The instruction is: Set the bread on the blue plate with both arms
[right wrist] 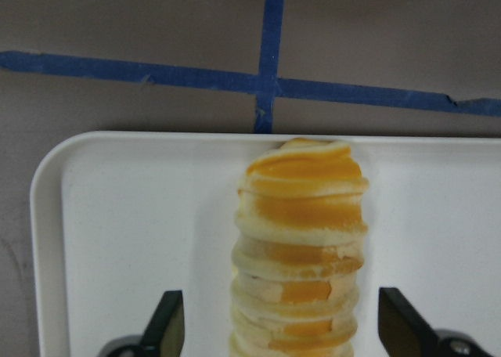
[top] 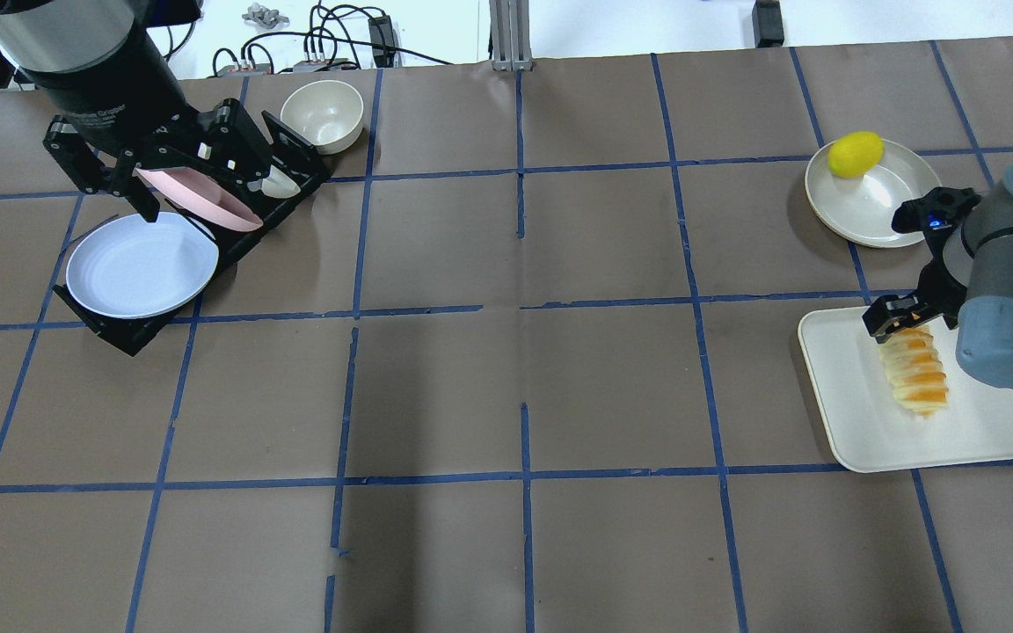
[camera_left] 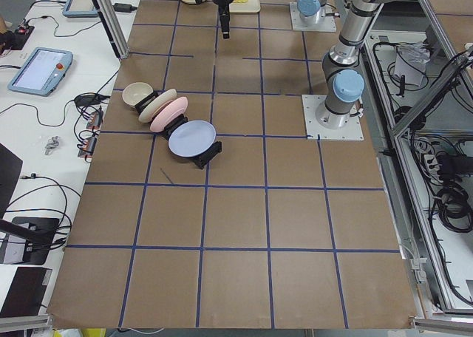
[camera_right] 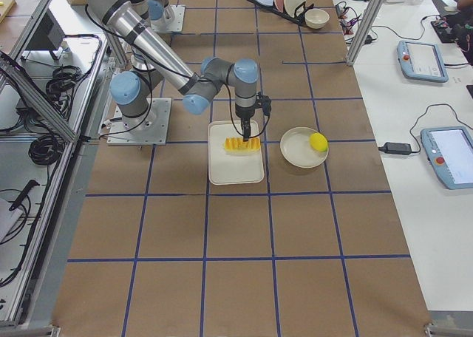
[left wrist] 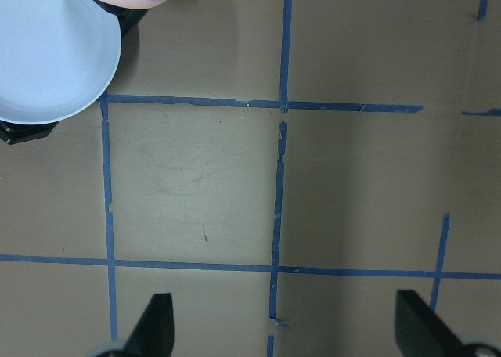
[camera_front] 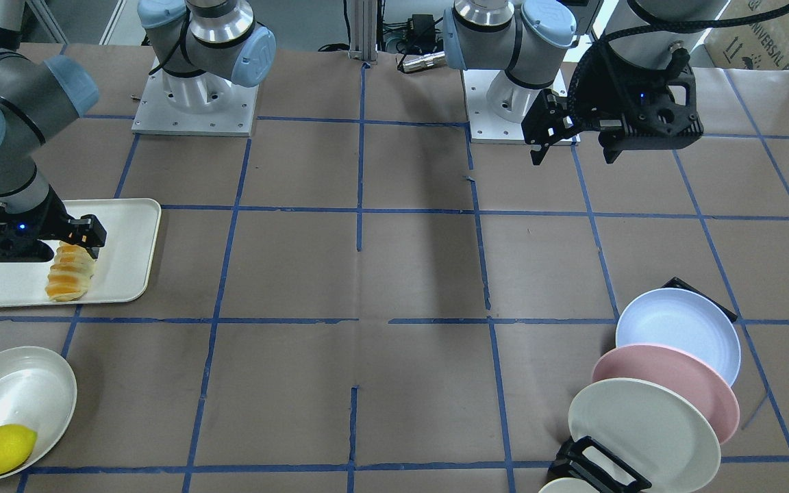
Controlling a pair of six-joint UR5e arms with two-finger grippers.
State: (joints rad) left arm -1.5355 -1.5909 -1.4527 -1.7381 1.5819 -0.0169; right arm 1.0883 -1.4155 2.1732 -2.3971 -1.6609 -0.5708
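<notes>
**Bread on the tray, right gripper spread around it; blue plate in its rack**

Clock directions are read on the overhead view, with 12 o'clock pointing away from the robot.

The bread (top: 914, 374) lies flat on a cream-white tray (top: 849, 431) at the table's 3 o'clock edge. It sits toward the tray's 9 o'clock side, with its long axis running roughly from 12 to 6. The right gripper (right wrist: 282, 329) is down over the loaf's 12 o'clock end with its jaws spread wide. In its wrist view one finger stands on each side of the loaf, with bare tray showing in both gaps, so nothing is clamped. The fingertips do not touch the tray.

At 12 o'clock of the tray, just beside it, is a shallow cream dish (top: 867, 211). A lemon (top: 855, 154) lies at its 11 o'clock rim.

The blue plate (top: 142, 264) is well apart from the bread, at the table's 10 o'clock. It leans in a black rack (top: 128, 332) as the end plate nearest the robot. A pink plate (camera_front: 668, 387) is next in the rack and a cream-white plate (camera_front: 641, 435) follows it. A small bowl (top: 322, 114) stands on the table at the rack's far end.

The left gripper (left wrist: 286, 326) hangs above the table near the rack, at about 4 o'clock of the blue plate. Its jaws are wide apart and hold nothing. Its wrist view shows only taped brown table between the fingers, with the blue plate in the 10 o'clock corner of that view.
</notes>
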